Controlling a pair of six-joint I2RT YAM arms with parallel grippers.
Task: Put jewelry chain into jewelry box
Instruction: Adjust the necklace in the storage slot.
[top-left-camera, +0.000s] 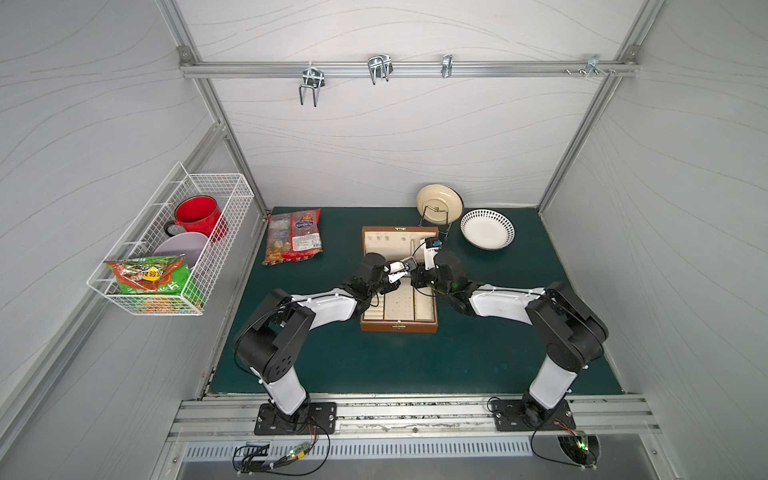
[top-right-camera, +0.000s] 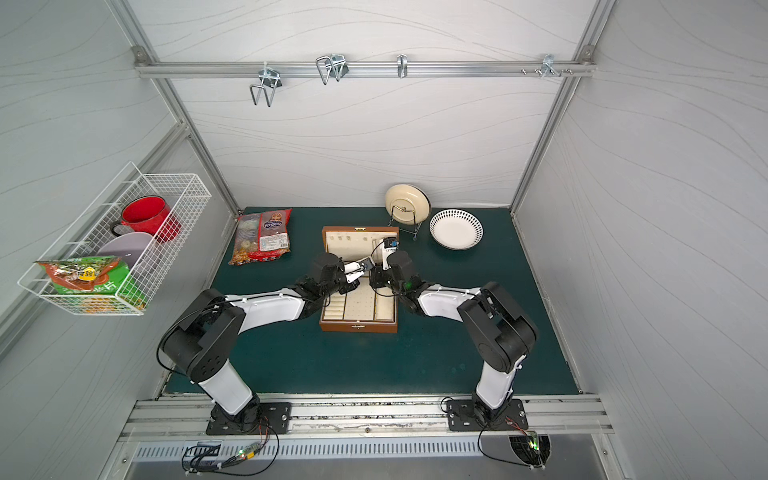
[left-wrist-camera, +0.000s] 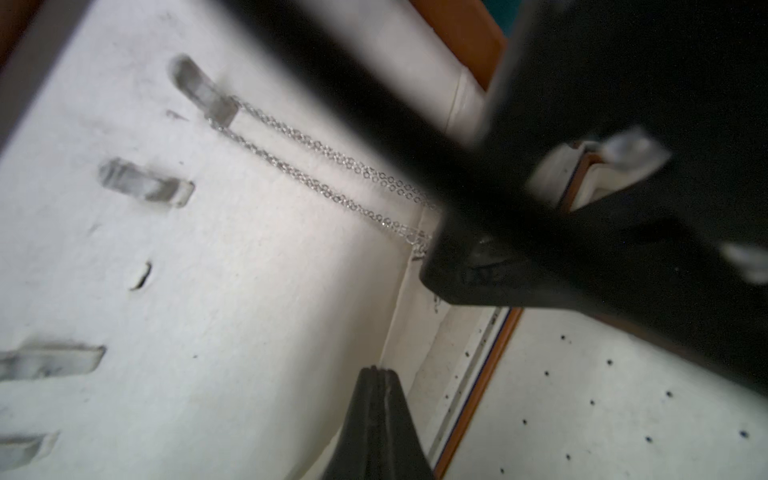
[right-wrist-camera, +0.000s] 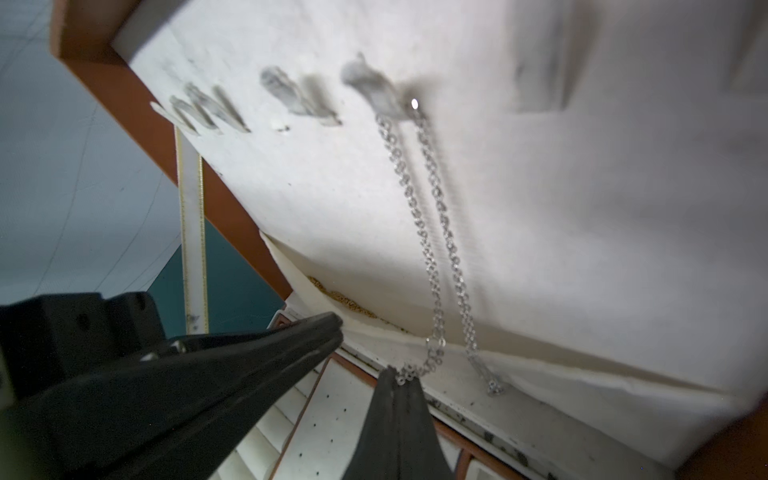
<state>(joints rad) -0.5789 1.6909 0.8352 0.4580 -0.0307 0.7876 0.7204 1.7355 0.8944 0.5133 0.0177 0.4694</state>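
The jewelry chain (right-wrist-camera: 432, 232) hangs doubled over a clear hook (right-wrist-camera: 374, 89) on the cream lid lining of the open jewelry box (top-left-camera: 399, 326). At the chain's lower end the right gripper (right-wrist-camera: 397, 376) pinches its links. Beside the chain, the left gripper (left-wrist-camera: 376, 374) is closed on nothing.

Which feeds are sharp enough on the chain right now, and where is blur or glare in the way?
Right wrist view: jewelry chain crisp, one glare speck at its hook. Left wrist view: chain links sharp, hooks soft, a blurred black arm crosses the frame. In both top views the chain is too fine to see in the jewelry box.
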